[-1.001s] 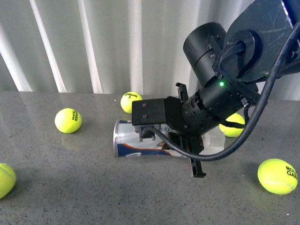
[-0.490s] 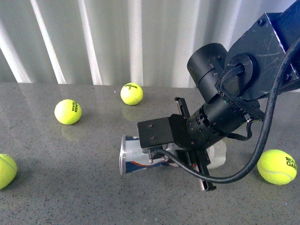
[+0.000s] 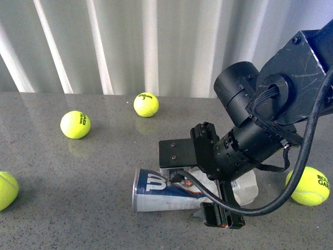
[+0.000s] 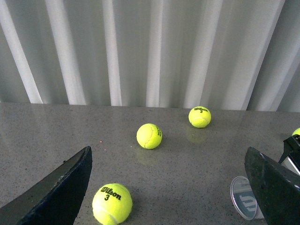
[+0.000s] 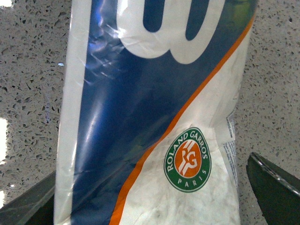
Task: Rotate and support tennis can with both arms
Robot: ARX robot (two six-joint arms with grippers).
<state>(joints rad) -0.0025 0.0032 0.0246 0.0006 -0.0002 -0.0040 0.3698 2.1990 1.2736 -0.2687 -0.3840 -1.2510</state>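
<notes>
The tennis can [image 3: 156,190] lies on its side on the grey table, its silver-rimmed end pointing left and its blue and white Wilson label facing up. My right gripper [image 3: 213,177] is open and straddles the can's middle, one finger on the far side and one [image 3: 223,219] on the near side. In the right wrist view the can's label [image 5: 154,117] fills the frame between the two fingers [image 5: 276,187]. My left gripper [image 4: 166,197] is open and empty over the table. The can's round end [image 4: 243,204] shows beside its right finger [image 4: 274,187]. The left arm is out of the front view.
Yellow tennis balls lie on the table: one at the far left edge [image 3: 8,190], one back left [image 3: 75,124], one at the back [image 3: 146,104], one right of the arm [image 3: 308,186]. A pleated white curtain [image 3: 156,47] backs the table.
My right gripper has come down and toward the front of the table with the can between its fingers. The can has shifted nearer and rolled, so the W logo now faces up.
</notes>
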